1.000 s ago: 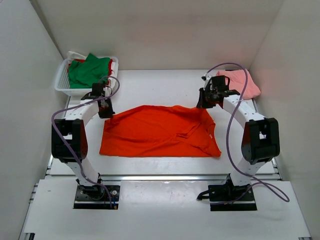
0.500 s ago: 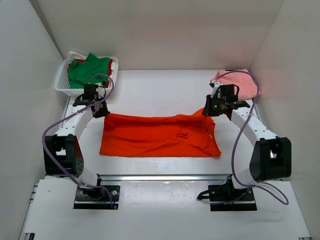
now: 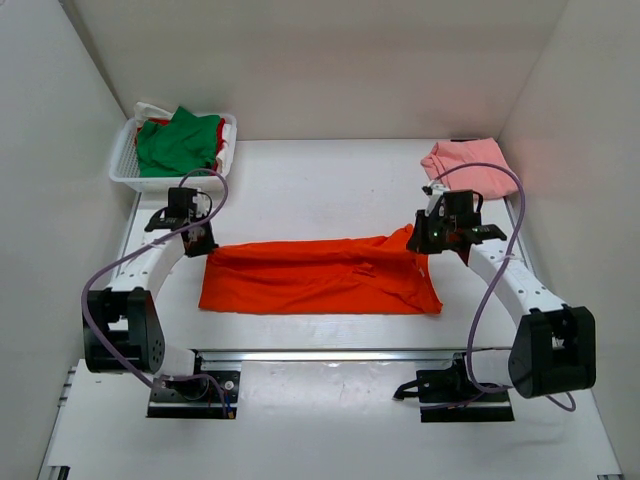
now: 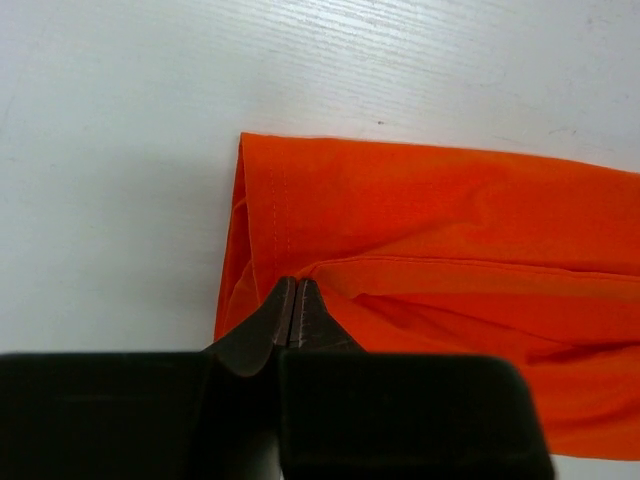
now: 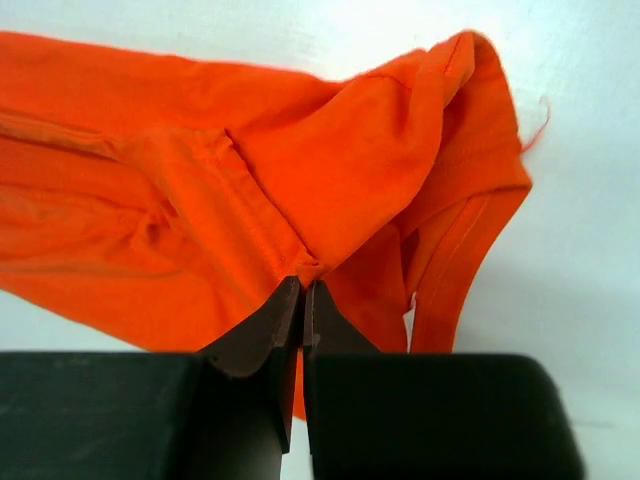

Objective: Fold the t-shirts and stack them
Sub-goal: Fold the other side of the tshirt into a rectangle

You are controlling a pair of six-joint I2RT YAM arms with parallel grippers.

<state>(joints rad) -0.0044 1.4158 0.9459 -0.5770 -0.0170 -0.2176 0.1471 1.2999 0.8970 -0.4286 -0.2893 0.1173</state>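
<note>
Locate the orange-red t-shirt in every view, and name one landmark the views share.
Top external: the orange-red t-shirt lies mid-picture, a wide band running left to right.
Left wrist: it fills the right and lower centre, its edge pinched by the left gripper.
Right wrist: it covers the left and centre, pinched by the right gripper.
Shared landmark: the white table bordering the shirt.
</note>
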